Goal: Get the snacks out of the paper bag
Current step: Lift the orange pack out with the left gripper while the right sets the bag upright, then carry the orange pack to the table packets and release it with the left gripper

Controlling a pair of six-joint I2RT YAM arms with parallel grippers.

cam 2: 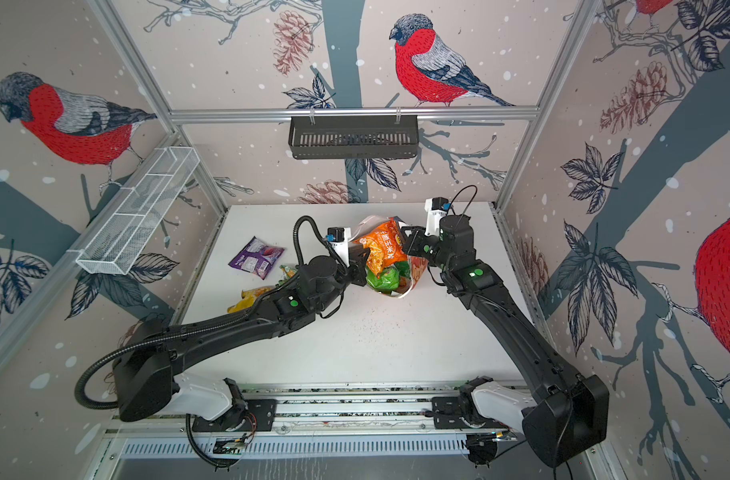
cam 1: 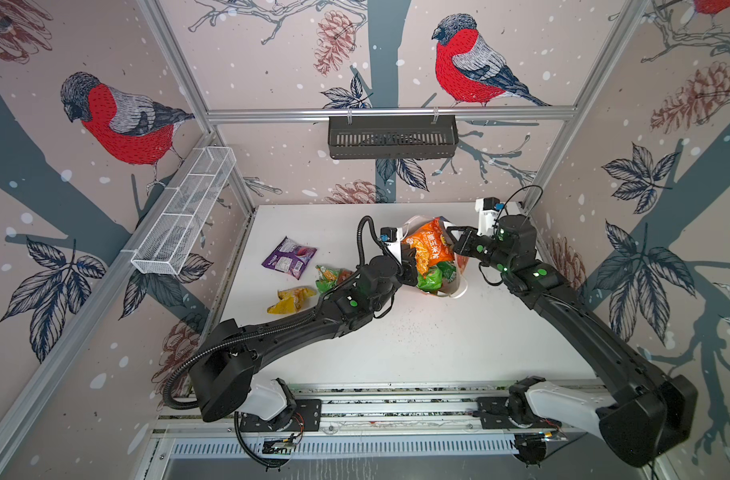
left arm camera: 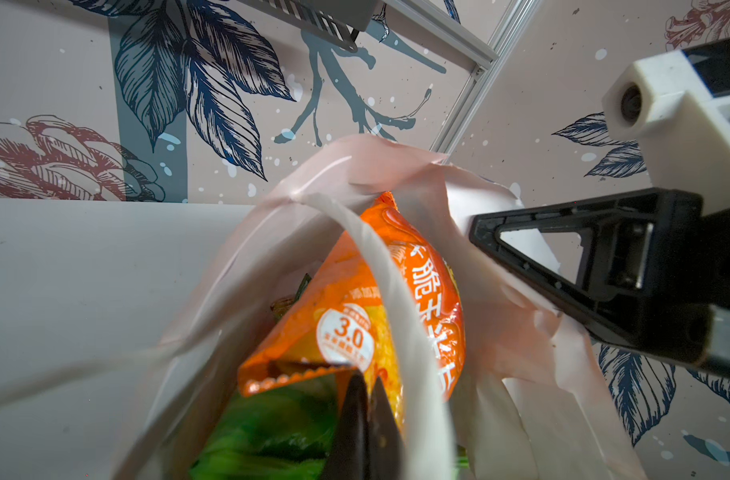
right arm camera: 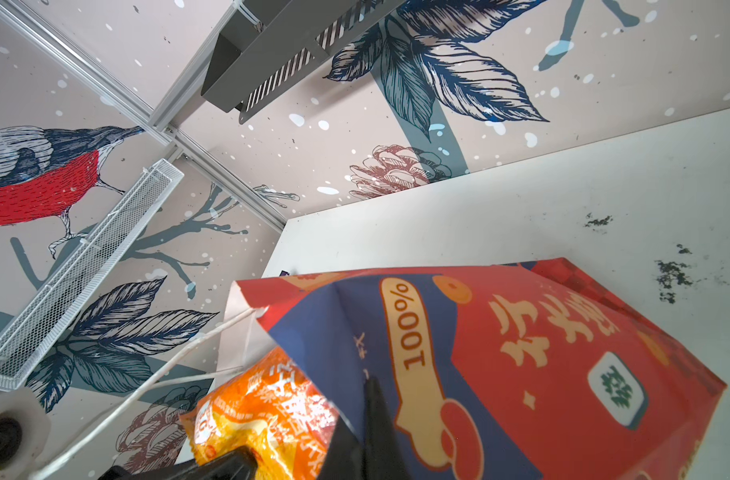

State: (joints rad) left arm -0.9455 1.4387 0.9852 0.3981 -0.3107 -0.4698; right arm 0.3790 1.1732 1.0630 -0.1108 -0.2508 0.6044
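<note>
- Snacks first: orange crinkly foil packet, poking out of the mouth of the red boxy paper gift bag, at about 1 o'clock on the white table, taking 12 as the back wall in both top views.
- Pinched at its serrated end seal by the left gripper, fingers pressed together on the foil.
- Bag clamped on its 3 o'clock side by the right gripper, fingers pressed together on the paper wall near the rim.
- Judged as the step in hand: drawing the orange packet clear of the mouth.
- Lift up and toward 9 o'clock, slowly; hold the bag down with the right grip to stop any riding up with the packet.
- Mind the white cord handle running across the packet in the left wrist view; steer round it, not through it.
- Thin, slippery-looking seal, so no jerking.
- Also inside the bag: bright green foil packet under the orange one; anything deeper hidden.
- Already out, at 8 to 9 o'clock from the bag: purple foil packet, green-red foil packet partly behind the left arm, yellow foil packet.
- White wire mesh basket on the 10 o'clock wall and black slotted basket at 12 o'clock: nothing seen inside either.
</note>
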